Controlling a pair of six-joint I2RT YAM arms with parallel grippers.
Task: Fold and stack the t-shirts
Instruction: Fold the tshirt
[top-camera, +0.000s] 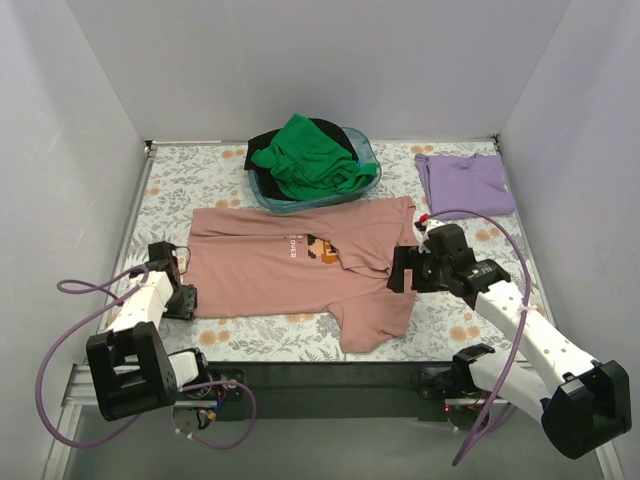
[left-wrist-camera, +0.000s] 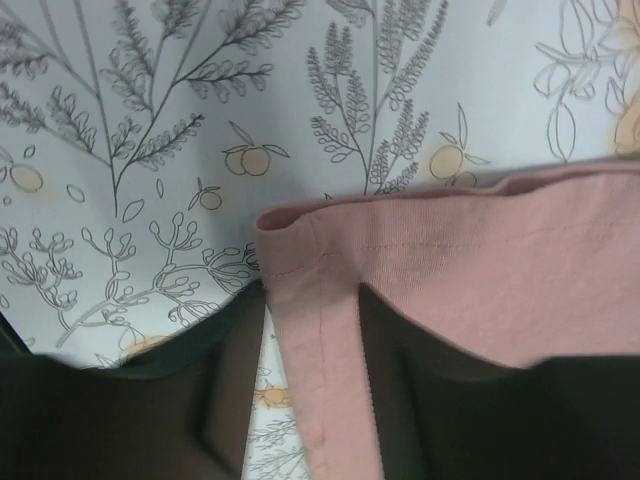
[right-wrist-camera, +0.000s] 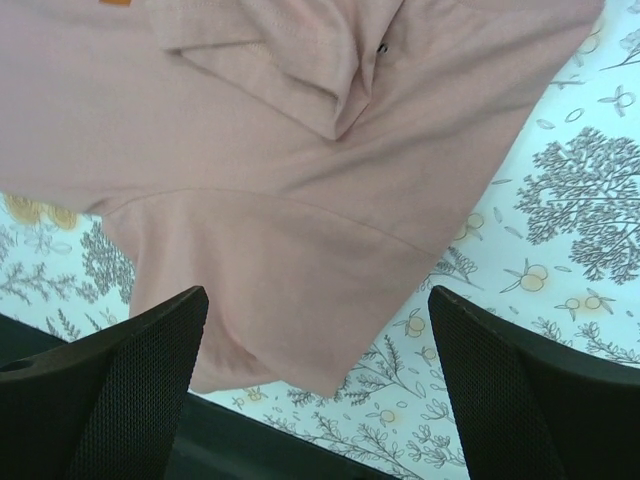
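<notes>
left gripper (left-wrist-camera: 315, 330): at the left hem of the pink shirt (top-camera: 280, 270). the hem strip runs between my fingers (left-wrist-camera: 130, 400); cannot tell if it is pinched. pink shirt lies spread flat mid-table, one sleeve reaching toward the near edge. behind it, green shirt (top-camera: 310, 160) heaped over black shirt (top-camera: 268, 140) in a clear bin (top-camera: 372, 172). right gripper (right-wrist-camera: 320, 385): fingers spread wide, over the pink shirt near that sleeve. lavender shirt (top-camera: 465, 182) folded at the far right corner.
</notes>
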